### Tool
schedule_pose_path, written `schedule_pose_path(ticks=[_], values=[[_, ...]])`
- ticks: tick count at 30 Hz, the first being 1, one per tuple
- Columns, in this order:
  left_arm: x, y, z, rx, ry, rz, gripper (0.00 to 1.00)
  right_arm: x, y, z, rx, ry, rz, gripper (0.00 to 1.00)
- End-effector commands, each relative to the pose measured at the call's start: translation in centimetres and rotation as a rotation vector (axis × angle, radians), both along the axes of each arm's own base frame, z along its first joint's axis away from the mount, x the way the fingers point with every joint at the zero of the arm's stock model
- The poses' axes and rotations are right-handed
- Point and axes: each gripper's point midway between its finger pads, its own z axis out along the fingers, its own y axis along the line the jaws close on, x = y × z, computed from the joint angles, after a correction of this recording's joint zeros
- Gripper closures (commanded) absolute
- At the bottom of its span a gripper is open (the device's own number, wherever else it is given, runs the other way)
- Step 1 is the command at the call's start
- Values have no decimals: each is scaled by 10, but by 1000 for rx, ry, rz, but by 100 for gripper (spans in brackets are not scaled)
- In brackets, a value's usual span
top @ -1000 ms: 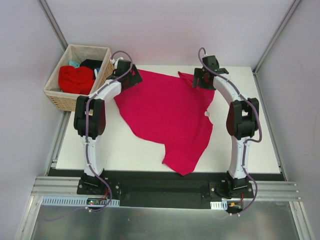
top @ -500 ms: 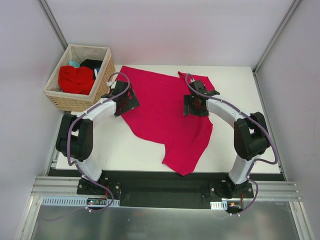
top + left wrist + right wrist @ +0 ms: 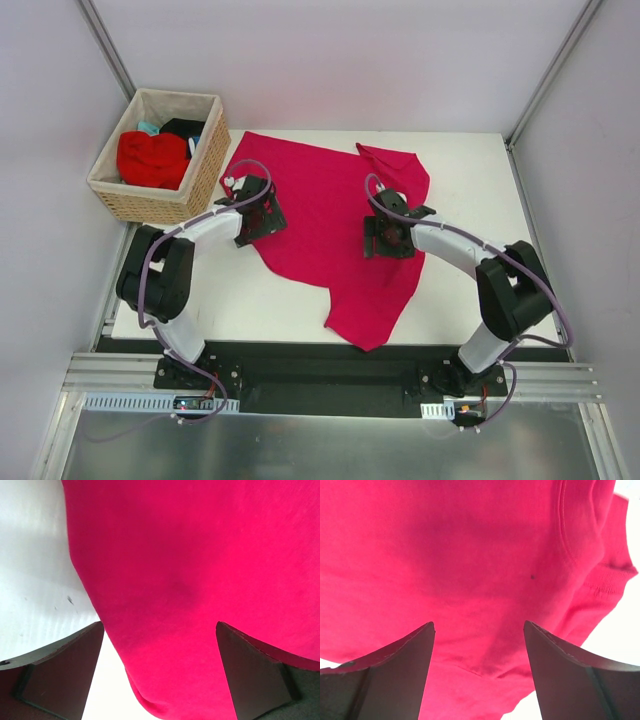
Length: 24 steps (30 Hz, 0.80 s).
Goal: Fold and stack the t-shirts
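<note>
At the far edge of the worktop (image 3: 470, 290) the crimson-pink t-shirt (image 3: 320, 200) lies released; arms pulled back over it, left fingers (image 3: 60, 670) and right fingers (image 3: 385, 670) wide, empty; fold can start.

- From above, the left tool (image 3: 257, 212) and the right tool (image 3: 388, 233) each covered a patch of the pink shirt (image 3: 320, 195).
- Both wrist views cut the pink shirt off at their edges, and the fingers (image 3: 60, 672) ran off the bottom edge.
- In the basket (image 3: 125, 203), the red shirt (image 3: 152, 158) hid most of the black shirt (image 3: 183, 128) and the teal shirt (image 3: 148, 128).
</note>
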Motion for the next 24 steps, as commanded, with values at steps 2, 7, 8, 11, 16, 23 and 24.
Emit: schedule_pose_path(ticks=[2, 7, 8, 11, 16, 23, 24], values=[[-11, -6, -12, 20, 8, 21, 6, -11, -2, 6, 1, -52, -36, 24], [-1, -22, -10, -71, -75, -9, 6, -15, 7, 6, 13, -62, -6, 25], [7, -28, -6, -101, -110, -14, 6, -16, 8, 6, 12, -60, -1, 25], [13, -44, -1, -174, -123, -42, 6, -16, 12, 11, 8, -72, 16, 25], [19, -59, 26, -257, -163, -66, 6, -17, 13, 18, -14, -91, 39, 25], [15, -63, 91, -311, -244, -102, 7, -13, 15, 23, -19, -105, 44, 25], [15, -63, 102, -316, -260, -107, 7, -12, 14, 22, -24, -104, 44, 25]])
